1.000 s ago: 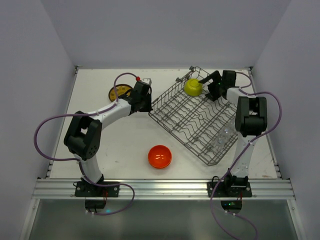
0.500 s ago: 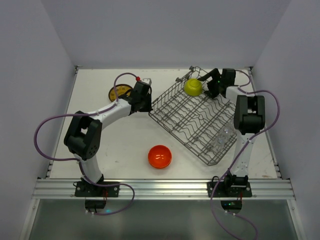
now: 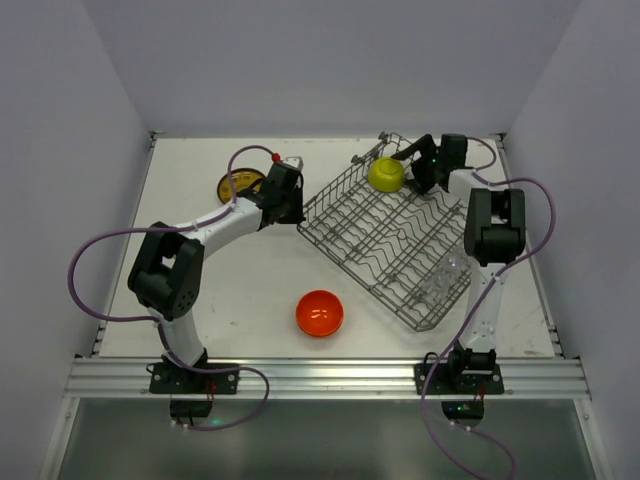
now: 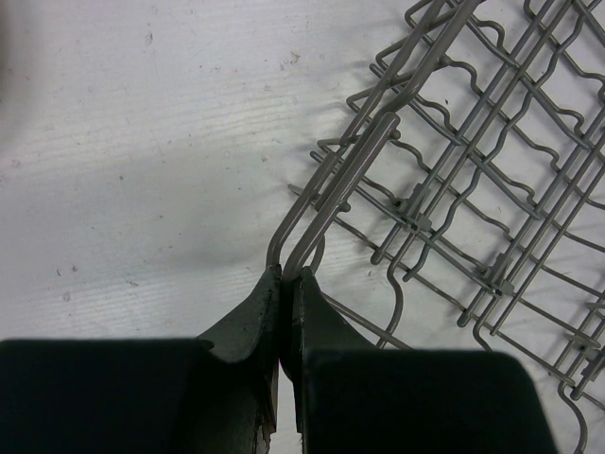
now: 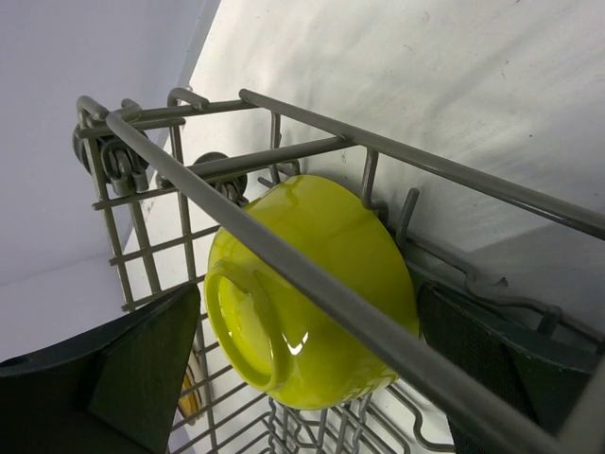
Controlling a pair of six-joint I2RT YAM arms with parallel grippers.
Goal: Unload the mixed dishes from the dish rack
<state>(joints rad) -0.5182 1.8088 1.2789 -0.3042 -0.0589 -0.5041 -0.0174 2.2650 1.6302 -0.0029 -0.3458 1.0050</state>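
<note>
Grey wire dish rack: sits diagonally on the right half of the table, one corner toward the far right corner of the table, the opposite corner toward the near edge.

Left gripper: fingers pressed together on the dish rack's rim wire at the corner that points toward the middle of the table. In the left wrist view a doubled wire loop runs straight out from between the fingertips. The overhead view shows the left gripper meeting the rack at that corner.

Right gripper: jaws spread wide, one finger on each side of the yellow-green bowl, with the rack's upper rim wire running between the jaws. Contact between fingers and bowl cannot be confirmed.

Yellow-green bowl: inside the far corner of the dish rack, upside down with its foot ring facing up. A rim wire crosses in front of it.

Clear glasses: in the rack's right corner, toward the right edge of the table; their number is unclear.

Orange bowl: on the table, mouth up, near the middle of the near edge, apart from the rack.

Patterned plate: flat on the table toward the far left corner, partly behind the left arm.
</note>
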